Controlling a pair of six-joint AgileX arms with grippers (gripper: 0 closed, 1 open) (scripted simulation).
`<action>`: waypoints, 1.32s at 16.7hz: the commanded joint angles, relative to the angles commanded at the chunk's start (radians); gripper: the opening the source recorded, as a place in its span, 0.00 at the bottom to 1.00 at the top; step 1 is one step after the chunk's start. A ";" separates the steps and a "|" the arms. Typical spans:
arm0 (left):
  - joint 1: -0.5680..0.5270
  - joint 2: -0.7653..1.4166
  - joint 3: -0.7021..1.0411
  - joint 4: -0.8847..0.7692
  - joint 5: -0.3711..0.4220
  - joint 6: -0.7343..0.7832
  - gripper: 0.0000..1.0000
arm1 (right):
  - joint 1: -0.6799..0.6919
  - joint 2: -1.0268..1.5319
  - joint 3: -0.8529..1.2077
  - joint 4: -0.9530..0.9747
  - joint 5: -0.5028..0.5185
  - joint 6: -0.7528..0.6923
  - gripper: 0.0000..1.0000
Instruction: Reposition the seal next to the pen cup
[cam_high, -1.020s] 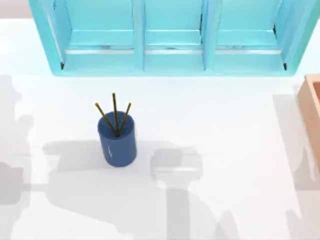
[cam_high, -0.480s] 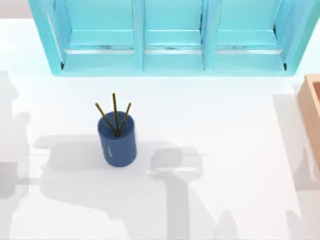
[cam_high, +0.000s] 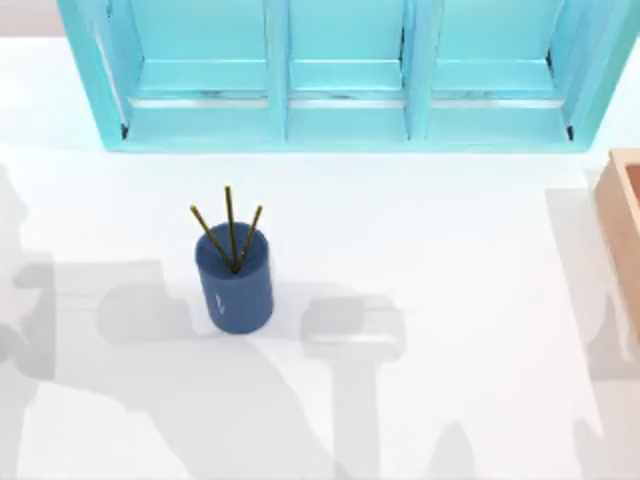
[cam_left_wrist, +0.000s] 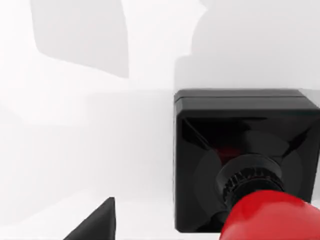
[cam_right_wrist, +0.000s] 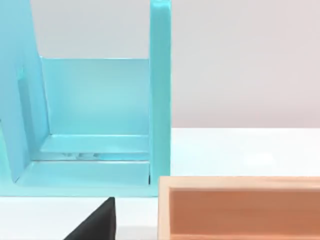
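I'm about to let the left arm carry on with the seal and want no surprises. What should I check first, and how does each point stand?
1. Seal in the left wrist view, close under the camera: ok.
2. Seal gripped by the left gripper: cannot tell; a dark fingertip shows beside it, apart from the block.
3. Seal upright, base flat on the table: ok.
4. Pen cup upright, pencils in: ok.
5. Bare table beside the cup for the seal: ok.
6. Right arm out of the way, its camera facing the blue shelf and wooden box: ok.
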 joint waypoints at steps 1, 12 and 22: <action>0.001 0.009 -0.027 0.032 0.000 0.001 1.00 | 0.000 0.000 0.000 0.000 0.000 0.000 1.00; 0.002 0.020 -0.058 0.067 0.000 0.002 0.62 | 0.000 0.000 0.000 0.000 0.000 0.000 1.00; 0.002 0.020 -0.058 0.067 0.000 0.002 0.00 | 0.000 0.000 0.000 0.000 0.000 0.000 1.00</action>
